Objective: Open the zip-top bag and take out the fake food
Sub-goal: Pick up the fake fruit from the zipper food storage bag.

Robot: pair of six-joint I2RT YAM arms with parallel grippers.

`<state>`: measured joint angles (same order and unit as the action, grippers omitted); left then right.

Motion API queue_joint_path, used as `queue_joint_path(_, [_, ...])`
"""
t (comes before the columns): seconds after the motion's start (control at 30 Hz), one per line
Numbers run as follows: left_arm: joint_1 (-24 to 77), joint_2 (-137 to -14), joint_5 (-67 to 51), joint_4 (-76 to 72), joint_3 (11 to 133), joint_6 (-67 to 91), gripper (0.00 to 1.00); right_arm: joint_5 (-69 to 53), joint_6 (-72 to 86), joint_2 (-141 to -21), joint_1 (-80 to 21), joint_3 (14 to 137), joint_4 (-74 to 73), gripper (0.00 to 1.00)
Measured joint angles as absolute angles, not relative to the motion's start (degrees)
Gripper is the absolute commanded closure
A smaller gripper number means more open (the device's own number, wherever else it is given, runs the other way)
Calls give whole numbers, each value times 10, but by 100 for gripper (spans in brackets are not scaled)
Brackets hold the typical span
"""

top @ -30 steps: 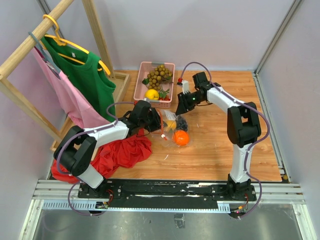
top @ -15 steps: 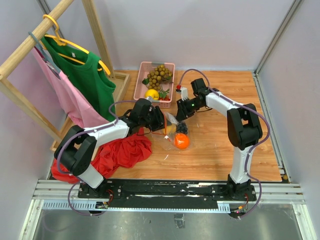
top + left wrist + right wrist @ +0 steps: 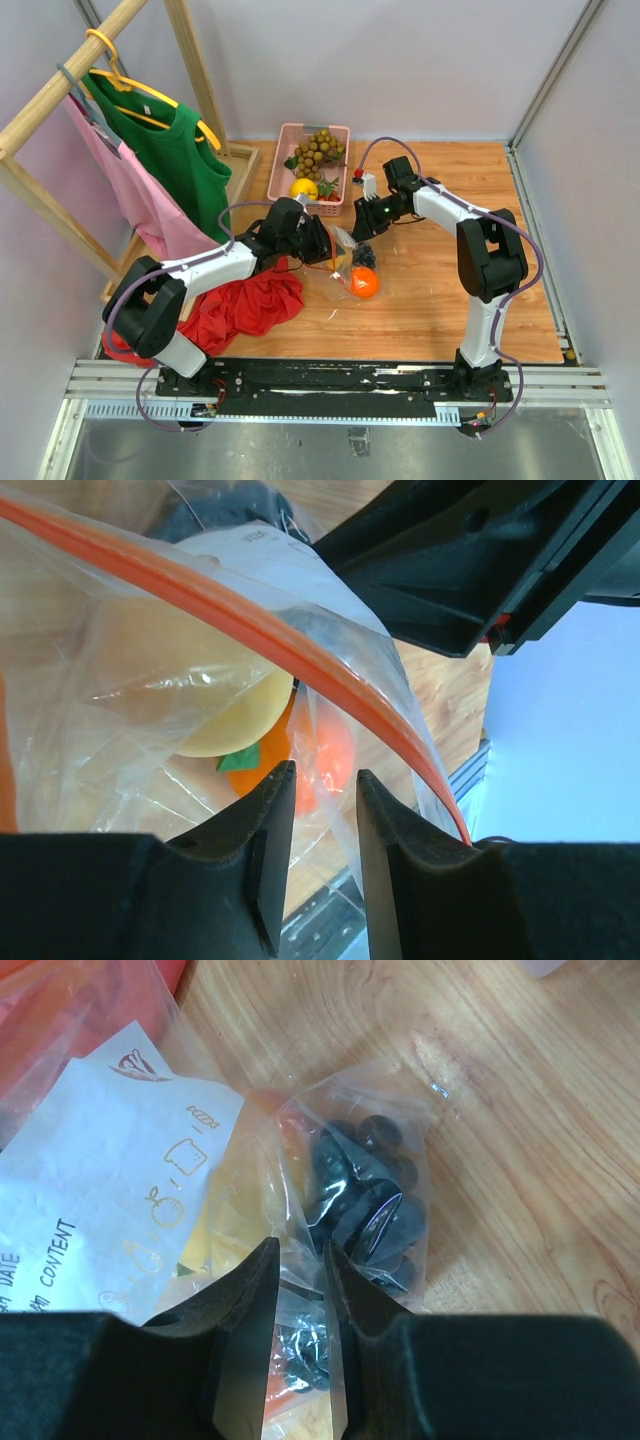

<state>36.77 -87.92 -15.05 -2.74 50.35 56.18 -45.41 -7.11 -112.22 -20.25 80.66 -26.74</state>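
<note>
1. Top external view. The zip-top bag lay on the wooden table, just in front of the pink basket, which held a tan bunch and a lemon. The left gripper met the bag from its left and the right gripper from its far side. Both touched it, so I counted neither arm as nearer. The bag's long axis ran from the grippers toward the near right, where an orange fruit and a dark purple bunch sat inside. A red cloth lay just to the left.

2. Left wrist view. The left gripper had its jaws apart with clear film between them; I read this as no pinch on the bag wall. The zip strip swept from upper left to lower right just beyond the fingertips. A yellow fruit and the orange one lay deeper inside the bag.

3. Right wrist view. The right gripper stood almost closed on film, with the purple bunch straight ahead under the plastic and the white label to the left. I judged that the bag's mouth lay between the two grippers, so the next pull should run across the strip.
</note>
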Motion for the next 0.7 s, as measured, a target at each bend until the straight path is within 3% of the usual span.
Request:
queue_joint_path(0.37, [381, -919, -146, 1, 511, 561, 47, -454, -69, -1121, -203, 803, -263, 74])
queue_joint_path(0.57, [381, -938, -141, 2, 511, 552, 31, -454, -67, -1121, -203, 801, -262, 74])
queue_joint_path(0.7, [381, -945, -134, 0, 511, 545, 30, -453, -66, -1120, -209, 792, -254, 74])
